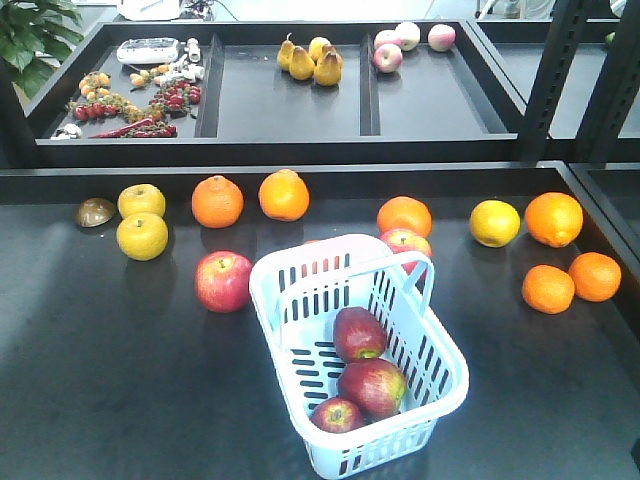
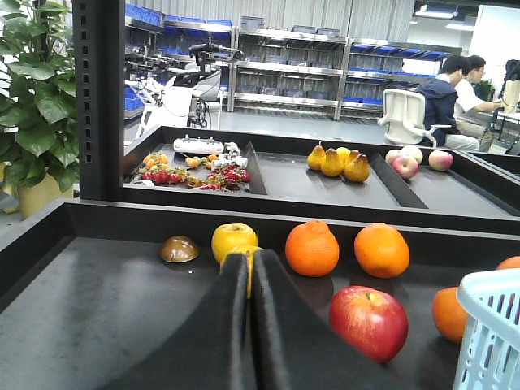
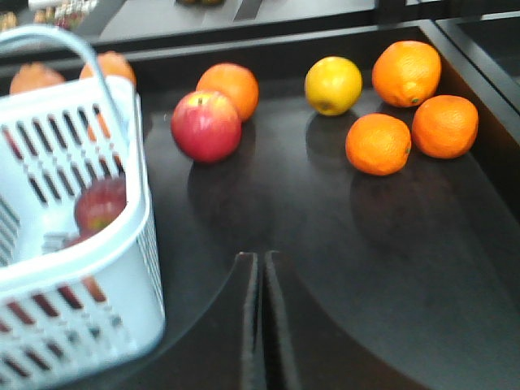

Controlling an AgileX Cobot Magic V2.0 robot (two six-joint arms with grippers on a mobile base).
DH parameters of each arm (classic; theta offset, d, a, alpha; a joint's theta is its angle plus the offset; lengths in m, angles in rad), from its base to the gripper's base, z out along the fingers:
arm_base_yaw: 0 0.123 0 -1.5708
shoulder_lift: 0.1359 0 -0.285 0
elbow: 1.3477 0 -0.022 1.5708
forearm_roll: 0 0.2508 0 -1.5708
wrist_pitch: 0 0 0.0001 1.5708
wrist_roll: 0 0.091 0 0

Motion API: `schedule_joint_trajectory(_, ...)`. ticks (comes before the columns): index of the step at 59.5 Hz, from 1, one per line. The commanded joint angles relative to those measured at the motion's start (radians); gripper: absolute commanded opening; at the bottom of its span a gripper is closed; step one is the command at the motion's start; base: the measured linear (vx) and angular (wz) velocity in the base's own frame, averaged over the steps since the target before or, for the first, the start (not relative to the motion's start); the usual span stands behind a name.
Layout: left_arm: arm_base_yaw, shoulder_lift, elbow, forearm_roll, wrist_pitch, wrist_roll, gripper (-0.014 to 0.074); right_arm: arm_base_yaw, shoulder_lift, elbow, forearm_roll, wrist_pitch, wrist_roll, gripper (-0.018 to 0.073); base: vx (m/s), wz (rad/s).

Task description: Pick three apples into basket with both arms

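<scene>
Left end effector (image 2: 248, 272): black fingers pressed together, clenched on nothing, hovering above dark worktop (image 2: 89, 309). Right end effector (image 3: 260, 272): same, fingers closed, empty, touching nothing.

Three deep red, yellow-streaked apples (image 1: 359, 334) (image 1: 373, 387) (image 1: 337, 414) lie inside light blue slotted plastic basket (image 1: 440, 340); task looks done.

Two more red apples on worktop: one left of basket (image 1: 223, 281), one just behind it (image 1: 404, 241).

Risk: either arm swinging low could clip basket rim or raised handle (image 1: 425, 275), shoving basket; cause is closeness of right end effector to basket wall.
</scene>
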Motion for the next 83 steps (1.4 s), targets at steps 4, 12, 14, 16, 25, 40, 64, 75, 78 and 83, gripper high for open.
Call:
schedule_joint_trajectory(4,0.002,-0.014,-0.025,-0.002,-0.078,-0.012,-0.0006,-0.004,-0.034,0.027,0.006,-0.201,0.152,-0.0006,0.0,0.0)
schedule_joint_trajectory(12,0.002,-0.014,-0.025,-0.002,-0.078,-0.012,-0.0006,-0.005,-0.105,0.027,0.005,-0.23,0.178,-0.0006,0.0,0.0)
schedule_joint_trajectory(14,0.002,-0.014,-0.025,-0.002,-0.078,-0.012,-0.0006,-0.007,-0.124,0.027,0.002,-0.236,0.172,-0.0006,0.0,0.0)
schedule_joint_trajectory(16,0.002,-0.013,-0.025,-0.002,-0.078,-0.012,-0.0006,-0.007,-0.122,0.027,0.0,-0.25,0.17,-0.0006,0.0,0.0)
schedule_joint_trajectory(25,0.002,-0.013,-0.025,-0.002,-0.077,-0.012,-0.0006,-0.007,-0.12,0.027,-0.03,-0.255,0.168,-0.0006,0.0,0.0)
schedule_joint_trajectory(40,0.002,-0.013,-0.025,-0.002,-0.075,-0.012,-0.0006,-0.007,-0.12,0.027,-0.134,-0.253,0.163,-0.0006,0.0,0.0)
schedule_joint_trajectory(64,0.002,-0.013,-0.025,-0.002,-0.075,-0.012,-0.0006,-0.007,-0.12,0.026,-0.13,-0.253,0.174,-0.0006,0.0,0.0)
schedule_joint_trajectory(75,0.002,-0.013,-0.025,-0.002,-0.075,-0.012,-0.0006,-0.007,-0.12,0.026,-0.13,-0.253,0.174,-0.0006,0.0,0.0)
schedule_joint_trajectory(78,0.002,-0.013,-0.025,-0.002,-0.075,-0.012,-0.0006,-0.007,-0.12,0.026,-0.13,-0.253,0.174,-0.0006,0.0,0.0)
schedule_joint_trajectory(83,0.002,-0.013,-0.025,-0.002,-0.075,-0.012,-0.0006,-0.007,-0.12,0.026,-0.13,-0.253,0.174,-0.0006,0.0,0.0)
